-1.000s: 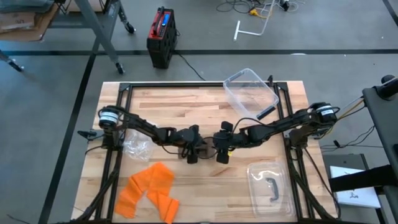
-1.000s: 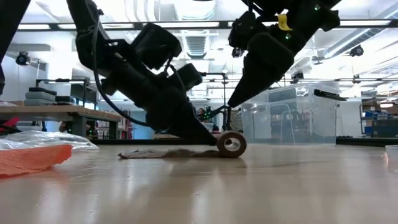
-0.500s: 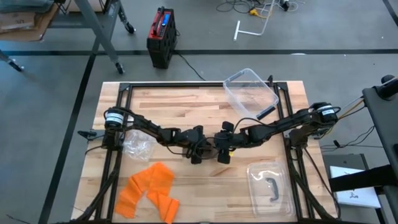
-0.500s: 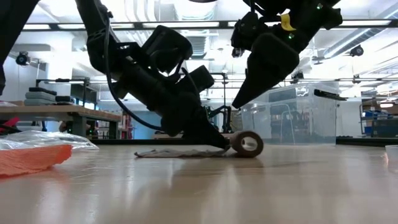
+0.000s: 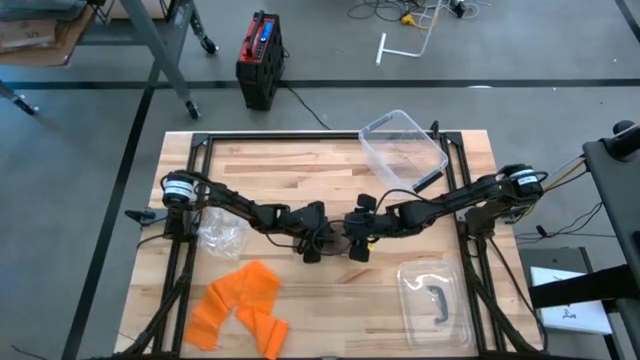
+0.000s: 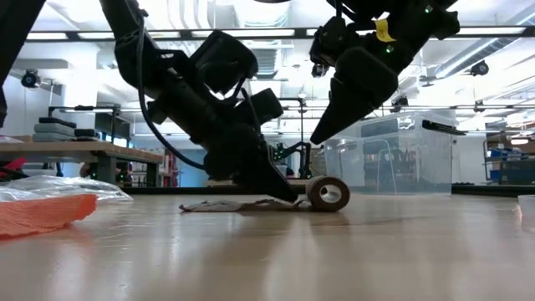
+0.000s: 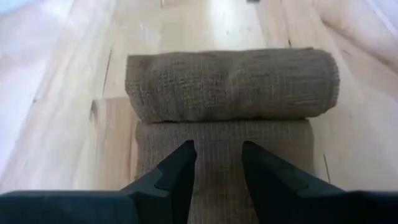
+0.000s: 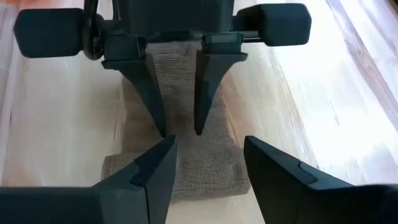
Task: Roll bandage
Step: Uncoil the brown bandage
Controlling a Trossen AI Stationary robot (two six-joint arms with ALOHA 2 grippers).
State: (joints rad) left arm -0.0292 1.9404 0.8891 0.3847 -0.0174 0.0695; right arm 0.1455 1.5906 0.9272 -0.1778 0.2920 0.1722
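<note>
Left gripper: jaws narrowly parted, tips down on the flat bandage tail | bandage roll at table centre, just past its tips toward 3 o'clock | right gripper hovering open above roll | risk: tail bunches or roll skews if tips drag unevenly.

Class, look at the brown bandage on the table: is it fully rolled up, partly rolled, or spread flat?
Partly rolled. The bandage has a thick roll at one end, while a flat unrolled strip lies on the table under the left gripper fingers.

Bright overhead light, backlit arms
</note>
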